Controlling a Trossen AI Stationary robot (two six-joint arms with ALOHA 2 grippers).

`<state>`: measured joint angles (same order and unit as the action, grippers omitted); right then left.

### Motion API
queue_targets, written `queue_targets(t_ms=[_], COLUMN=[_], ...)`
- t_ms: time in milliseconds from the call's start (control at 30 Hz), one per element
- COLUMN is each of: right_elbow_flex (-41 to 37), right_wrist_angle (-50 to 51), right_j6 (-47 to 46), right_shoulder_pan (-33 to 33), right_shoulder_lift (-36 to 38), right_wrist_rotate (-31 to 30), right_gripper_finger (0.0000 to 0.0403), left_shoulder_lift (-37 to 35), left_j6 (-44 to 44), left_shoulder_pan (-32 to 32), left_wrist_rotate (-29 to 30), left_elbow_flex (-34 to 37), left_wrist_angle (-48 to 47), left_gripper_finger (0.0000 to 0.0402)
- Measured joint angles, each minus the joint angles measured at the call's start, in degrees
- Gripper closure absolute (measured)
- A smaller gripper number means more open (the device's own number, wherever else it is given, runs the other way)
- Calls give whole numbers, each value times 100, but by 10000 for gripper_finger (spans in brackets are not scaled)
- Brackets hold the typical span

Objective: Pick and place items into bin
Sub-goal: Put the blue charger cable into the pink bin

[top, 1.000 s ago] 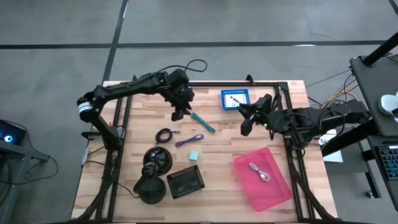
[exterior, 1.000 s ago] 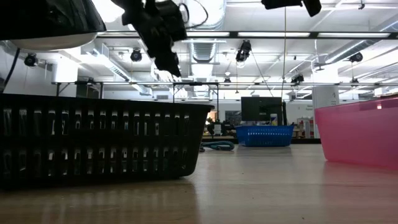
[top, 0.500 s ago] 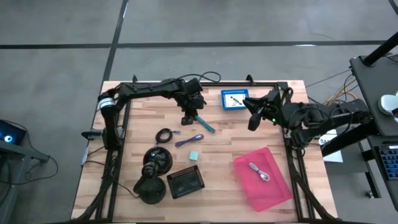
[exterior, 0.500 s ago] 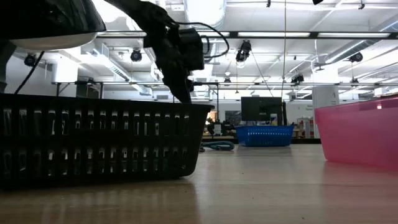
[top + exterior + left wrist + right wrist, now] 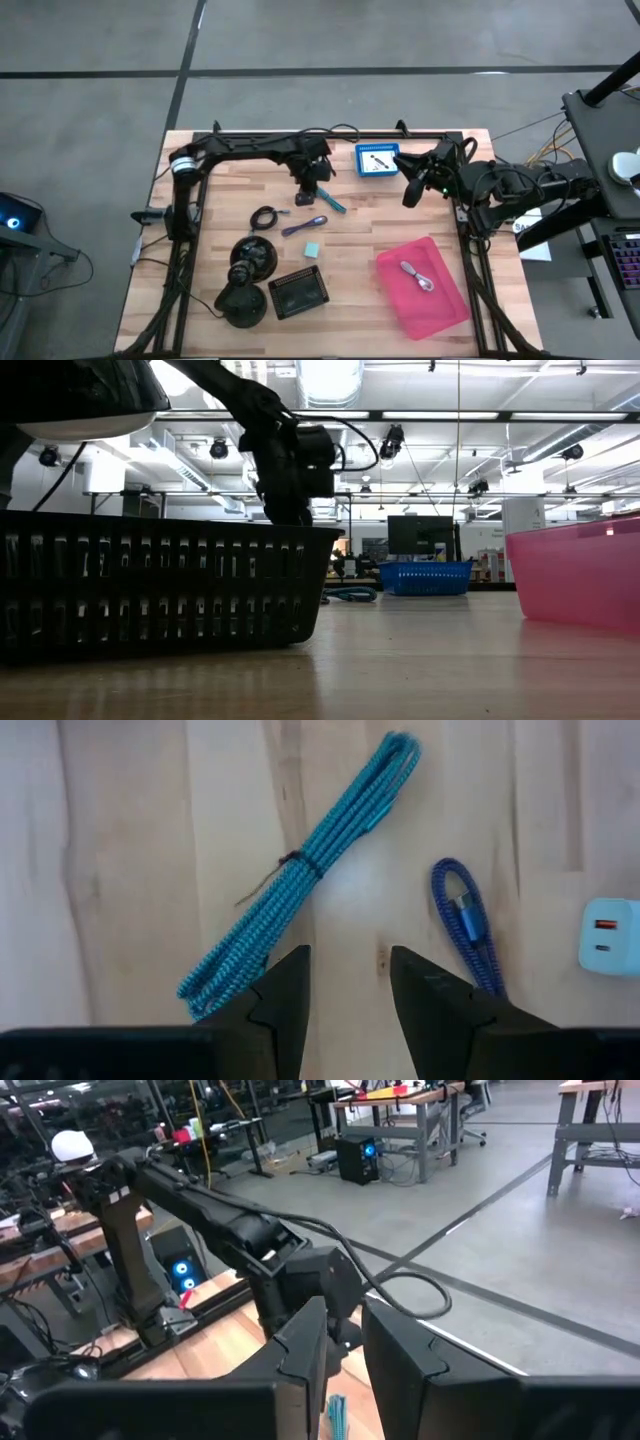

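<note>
My left gripper (image 5: 308,192) (image 5: 350,955) is open and hovers low over the wood, just beside the near end of a teal braided cable bundle (image 5: 328,197) (image 5: 300,880) that lies flat on the table. Close by lie a purple cable (image 5: 305,225) (image 5: 468,925), a pale teal-white cube (image 5: 313,248) (image 5: 610,935) and a coiled black cable (image 5: 265,217). The pink bin (image 5: 445,300) holds a white cable (image 5: 418,275). My right gripper (image 5: 408,195) (image 5: 343,1305) hangs in the air near the table's right edge, slightly open and holding nothing.
A small blue tray (image 5: 378,160) with a white item stands at the far edge. Two black domed objects (image 5: 255,255) (image 5: 243,300) and a black mesh basket (image 5: 298,292) (image 5: 150,585) sit at the near left. Bare wood lies between the cube and the pink bin.
My left gripper has moved toward the table's right and down, coming low beside the teal cable bundle. My right gripper has drawn back toward the right and far edges. No item has moved.
</note>
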<state>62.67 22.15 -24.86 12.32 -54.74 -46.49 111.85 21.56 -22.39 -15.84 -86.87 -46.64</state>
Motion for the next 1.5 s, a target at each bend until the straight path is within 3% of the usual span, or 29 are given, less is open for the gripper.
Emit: queue_targets(t_ms=[367,600,1067,1167,1500], right_elbow_flex=[-6,-8,-10,-10,-10], right_wrist_angle=[15,13,-11,-13,-13], right_j6=[0,-45,-67,-68,-68], right_shoulder_pan=[4,4,4,4,4], right_shoulder_lift=[0,-6,-7,-7,-7], right_wrist_rotate=[-1,1,24,60,69], right_gripper_finger=[344,344,344,344,344], left_shoulder_lift=[533,534,1088,1088,1084], left_j6=[169,907,881,901,1040], left_shoulder_pan=[59,68,76,85,87], left_wrist_rotate=[301,442,712,1066,1087], left_elbow_flex=[-782,-687,-719,-706,-656], left_wrist_angle=[-70,-108,-85,-75,14], left_gripper_finger=[278,278,278,278,278])
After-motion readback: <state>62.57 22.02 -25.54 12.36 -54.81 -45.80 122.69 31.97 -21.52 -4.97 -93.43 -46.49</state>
